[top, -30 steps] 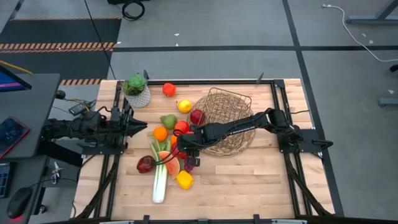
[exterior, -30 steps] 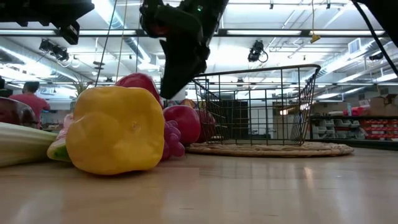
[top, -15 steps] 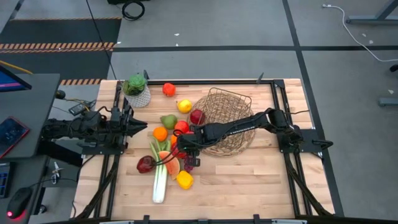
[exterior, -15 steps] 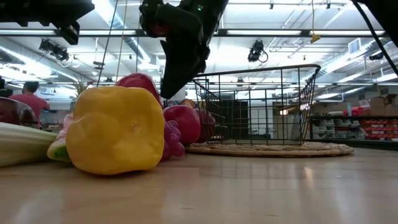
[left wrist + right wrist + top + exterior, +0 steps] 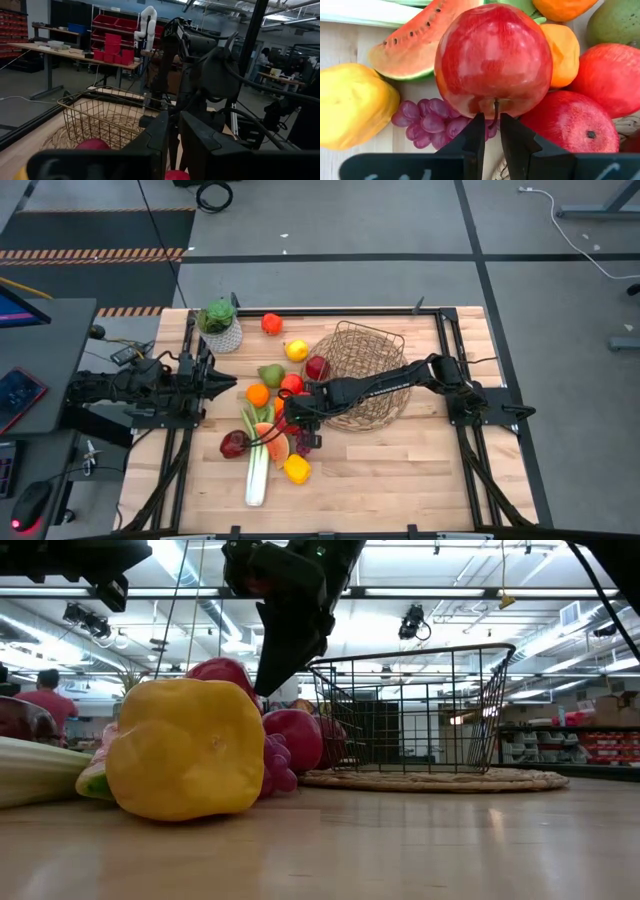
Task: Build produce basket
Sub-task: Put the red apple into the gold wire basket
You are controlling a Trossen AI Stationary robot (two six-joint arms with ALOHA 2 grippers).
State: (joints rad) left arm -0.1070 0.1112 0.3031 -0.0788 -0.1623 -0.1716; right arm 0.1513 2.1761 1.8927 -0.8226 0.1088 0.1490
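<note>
The produce lies in a heap left of the brown wire basket point(image 5: 362, 370): a watermelon slice point(image 5: 415, 47), purple grapes point(image 5: 422, 120), a yellow pepper point(image 5: 185, 750), a leek point(image 5: 257, 470), oranges and red fruits. One red apple point(image 5: 317, 367) lies beside the basket. My right gripper point(image 5: 492, 131) reaches slanting down over the heap and is closing on a big red apple point(image 5: 492, 60). My left gripper point(image 5: 226, 383) waits shut at the table's left side, clear of everything. My right gripper is closing on the red apple's thin stem point(image 5: 495, 106) between its two fingertips, coming slanting down from the table's right side. The apple sits stem-up among the other fruits, over the grapes and the watermelon slice. Whether it is lifted clear of them I cannot tell.
A small white pot with a green plant point(image 5: 220, 325) stands at the far left. A red fruit point(image 5: 271, 323) and a yellow lemon point(image 5: 296, 350) lie apart near the far edge. Bare wood stretches along the near edge and right of the basket.
</note>
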